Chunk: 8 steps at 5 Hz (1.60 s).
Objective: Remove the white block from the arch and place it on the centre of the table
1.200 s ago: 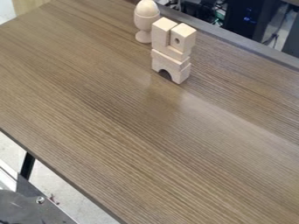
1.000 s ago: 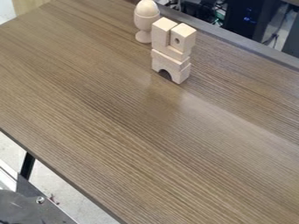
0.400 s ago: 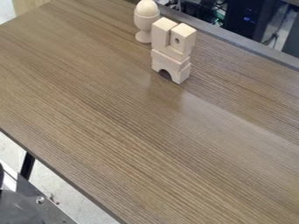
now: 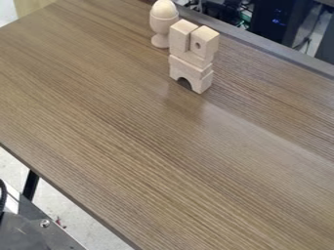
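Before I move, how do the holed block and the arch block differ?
The holed block sits high in the stack; the arch block is at its bottom, on the table. The first has a small round hole, the second a curved cutout. Both are pale.

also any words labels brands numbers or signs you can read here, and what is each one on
None can be read.
Blocks and arch: no print on the sides that show; the dark round spot on one block is a hole, not a character.
Egg and cup: no print showing.
Table: wood grain only, no label.
Dark gear behind: any print is too small to read.
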Motion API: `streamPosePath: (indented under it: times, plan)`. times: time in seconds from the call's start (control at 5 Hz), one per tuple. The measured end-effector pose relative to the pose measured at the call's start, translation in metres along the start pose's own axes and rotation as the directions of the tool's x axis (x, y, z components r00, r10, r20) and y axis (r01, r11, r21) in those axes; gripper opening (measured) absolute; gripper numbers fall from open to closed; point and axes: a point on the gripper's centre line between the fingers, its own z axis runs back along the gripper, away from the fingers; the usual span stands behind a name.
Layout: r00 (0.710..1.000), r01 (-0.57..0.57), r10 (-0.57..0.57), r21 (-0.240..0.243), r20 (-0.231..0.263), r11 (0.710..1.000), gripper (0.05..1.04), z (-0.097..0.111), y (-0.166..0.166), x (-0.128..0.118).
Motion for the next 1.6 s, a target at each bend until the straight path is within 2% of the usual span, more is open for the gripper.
streamPosePath:
  times: [0.2,0.4,0.8,1.2,1.6]
  plan:
    - [0.994,-0.105,0.104,-0.047,-0.025,0.993,1.001,-0.015,0.001,-0.011]
    - [0.99,-0.135,0.132,-0.093,-0.043,0.986,1.001,-0.017,-0.002,-0.014]
    - [0.985,-0.169,0.162,-0.149,-0.056,0.974,1.001,-0.022,-0.008,-0.017]
    - [0.983,-0.176,0.167,-0.149,-0.071,0.973,1.001,-0.024,-0.01,-0.02]
    - [0.981,-0.164,0.144,-0.153,-0.131,0.975,1.001,-0.043,-0.019,-0.033]
